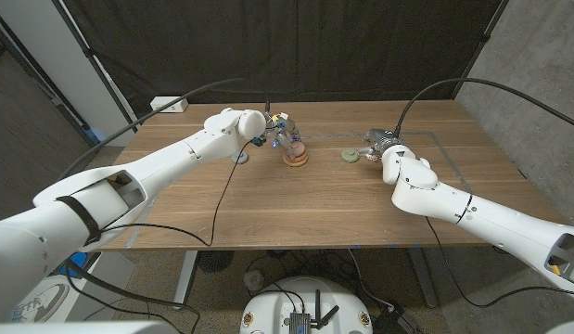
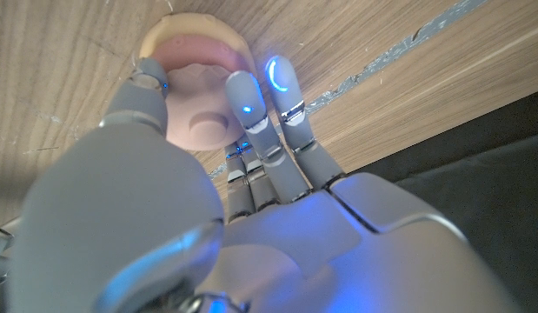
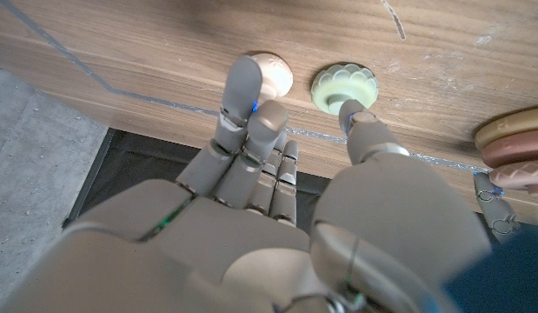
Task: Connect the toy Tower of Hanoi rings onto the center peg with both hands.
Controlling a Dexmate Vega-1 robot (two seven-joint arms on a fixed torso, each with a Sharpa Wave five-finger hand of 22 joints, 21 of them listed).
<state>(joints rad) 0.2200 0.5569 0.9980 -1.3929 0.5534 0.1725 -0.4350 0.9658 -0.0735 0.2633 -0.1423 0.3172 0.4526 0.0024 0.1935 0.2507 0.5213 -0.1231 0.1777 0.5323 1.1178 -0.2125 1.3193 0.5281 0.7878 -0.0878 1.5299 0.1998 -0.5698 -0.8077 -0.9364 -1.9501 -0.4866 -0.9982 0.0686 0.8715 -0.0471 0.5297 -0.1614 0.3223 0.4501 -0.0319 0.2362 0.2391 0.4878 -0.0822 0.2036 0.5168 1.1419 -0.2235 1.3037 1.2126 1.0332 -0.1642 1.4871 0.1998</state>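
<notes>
- Broadly, the wooden table (image 1: 296, 209) carries everything, with a taped outline near its right side; both arms reach in from the near corners toward the far middle.
- The left hand (image 1: 279, 133) hovers right over the stack of rings (image 1: 295, 156), which sits on its tan base at the table's far centre. In the left wrist view the fingers (image 2: 249, 109) curl down around a pink ring (image 2: 202, 96), touching or nearly touching it; whether they truly grip it cannot be told.
- The right hand (image 1: 384, 147) sits well to the right of the stack. Its fingers are apart and hold nothing, the thumb tip (image 3: 355, 117) reaching to the edge of the green ring (image 3: 342, 87).
- The green ring (image 1: 346, 156) lies flat on the table, raised knob upward, between the right hand and the stack, just beside the right hand's fingertips. The right hand is plainly the nearer one for it.
- Judged from this, the coming move turns on carrying that ring leftward to the peg; the left hand over the stack stands in the way and would likely need to clear.
- A small pale rounded piece (image 3: 273, 74) lies just beside the green ring.
- A small grey disc (image 1: 240, 158) lies left of the stack, under the left arm.
</notes>
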